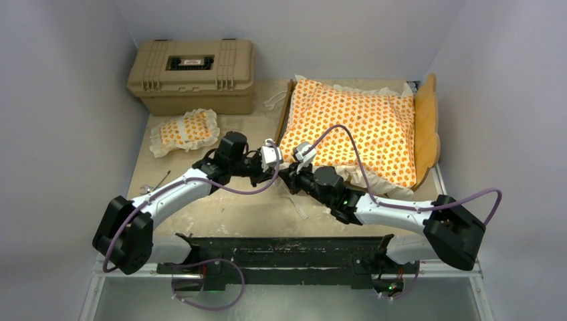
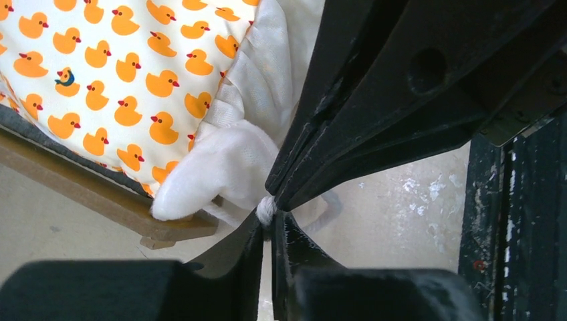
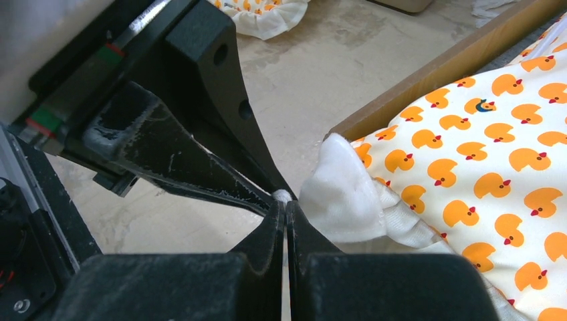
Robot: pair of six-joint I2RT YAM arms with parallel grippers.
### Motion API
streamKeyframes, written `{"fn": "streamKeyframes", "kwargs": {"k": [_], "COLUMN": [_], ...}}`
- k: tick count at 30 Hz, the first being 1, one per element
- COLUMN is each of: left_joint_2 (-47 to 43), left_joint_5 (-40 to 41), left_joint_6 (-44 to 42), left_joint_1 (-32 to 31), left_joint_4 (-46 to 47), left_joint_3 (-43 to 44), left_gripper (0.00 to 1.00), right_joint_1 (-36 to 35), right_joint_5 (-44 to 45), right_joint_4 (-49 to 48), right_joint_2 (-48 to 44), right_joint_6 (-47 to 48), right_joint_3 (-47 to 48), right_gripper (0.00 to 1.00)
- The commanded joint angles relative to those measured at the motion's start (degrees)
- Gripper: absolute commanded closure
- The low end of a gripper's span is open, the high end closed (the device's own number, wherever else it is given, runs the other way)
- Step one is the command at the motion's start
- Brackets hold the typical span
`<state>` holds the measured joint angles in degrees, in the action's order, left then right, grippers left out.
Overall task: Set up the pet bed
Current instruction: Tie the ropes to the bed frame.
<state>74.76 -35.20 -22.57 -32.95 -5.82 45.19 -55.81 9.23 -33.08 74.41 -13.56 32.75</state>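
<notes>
The orange-duck-print, white-ruffled mattress cushion point(image 1: 354, 127) lies in the light-wood bed frame point(image 1: 426, 120). Its near-left ruffle corner spills over the rail, where the left tool point(image 2: 267, 217) and right tool point(image 3: 285, 208) are both clenched on one tie. Best, I judge, to ease that corner inward and down inside the rail without dragging the cushion askew; the small matching pillow point(image 1: 186, 130) waits on the tabletop point(image 1: 254, 207).

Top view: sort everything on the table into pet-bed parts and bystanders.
Part of the job:
wooden frame, at the right
mattress cushion, lying in the frame
small pillow, on the table left of the frame
left gripper and right gripper, both pinching the white tie at the cushion's corner

Just lying about:
tan hard case, back left, closed
</notes>
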Motion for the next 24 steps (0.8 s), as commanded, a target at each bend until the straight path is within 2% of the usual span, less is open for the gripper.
{"fn": "streamKeyframes", "kwargs": {"k": [1,7,8,10,12,17,18,19,22,24], "left_joint_2": [1.00,-3.14,-3.97,-4.99,-5.09,-5.13,-5.25,-5.32,-5.41,-5.50], "left_joint_5": [-3.28,-0.21,0.23,1.12,2.17,4.40,5.13,5.62,5.80,5.54], "left_joint_6": [-2.42,-1.69,-0.98,0.77,1.95,4.69,5.51,6.01,6.37,6.44], "left_joint_1": [0.43,0.44,0.43,0.39,0.40,0.36,0.41,0.41,0.40,0.43], "left_joint_4": [0.25,-4.53,-4.84,-5.50,-6.72,-7.85,-7.80,-8.08,-8.85,-8.77], "left_joint_3": [1.07,3.75,4.15,5.06,5.91,6.56,6.81,7.22,8.15,8.26], "left_gripper": [1.00,1.00,1.00,1.00,1.00,1.00,1.00,1.00,1.00,1.00], "right_joint_1": [0.26,0.35,0.35,0.30,0.27,0.18,0.18,0.18,-0.78,-2.01], "right_joint_5": [-0.64,1.20,1.85,3.93,7.82,10.34,9.60,8.97,7.34,6.98], "right_joint_4": [-3.05,0.89,2.57,6.65,12.03,25.12,27.17,29.89,34.45,33.45], "right_joint_2": [-0.09,0.20,-0.13,-1.03,-1.96,-5.70,-5.49,-4.68,-0.65,1.68], "right_joint_6": [1.25,0.25,-0.13,-0.96,-1.21,-1.21,-4.66,-8.59,-11.94,-12.18], "right_joint_3": [0.16,1.50,2.03,3.51,5.63,7.63,7.81,8.42,9.21,8.45], "right_gripper": [1.00,1.00,0.97,0.86,0.85,0.85,0.64,0.59,0.58,0.56]}}
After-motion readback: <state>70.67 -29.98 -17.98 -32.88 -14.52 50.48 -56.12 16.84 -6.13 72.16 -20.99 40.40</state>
